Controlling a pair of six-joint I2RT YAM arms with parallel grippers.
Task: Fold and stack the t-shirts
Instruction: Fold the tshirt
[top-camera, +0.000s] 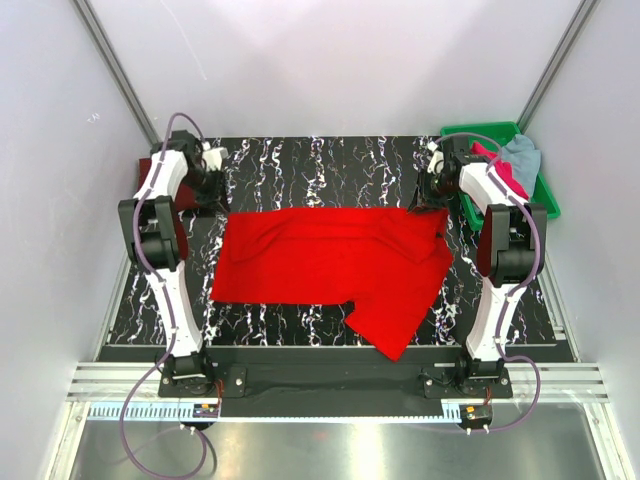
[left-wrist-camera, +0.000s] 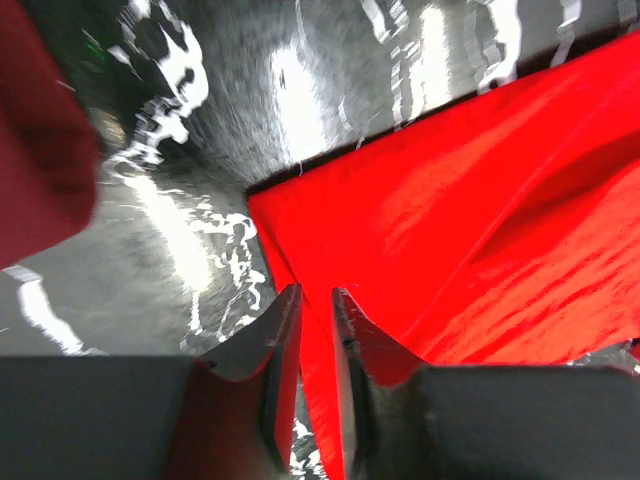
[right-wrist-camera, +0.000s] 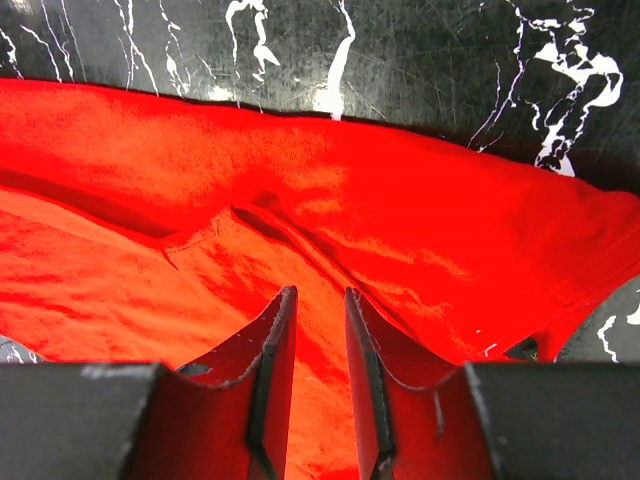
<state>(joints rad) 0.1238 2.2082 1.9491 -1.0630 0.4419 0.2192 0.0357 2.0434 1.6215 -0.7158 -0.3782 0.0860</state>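
While the marbled surface (top-camera: 300, 160) stretches wide, the red shirt (top-camera: 330, 265) lies spread across its middle; the left claw (left-wrist-camera: 316, 292) sits at the shirt's far left corner, the right claw (right-wrist-camera: 318, 292) at its far right, both narrowly parted over cloth.

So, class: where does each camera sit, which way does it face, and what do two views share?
Top external: behind the bases, looking down at table and red t-shirt; left arm, right arm show.
Left wrist: on the wrist, facing the shirt's edge; left fingers show.
Right wrist: same, over the shirt; right fingers show.
Shared: red t-shirt.
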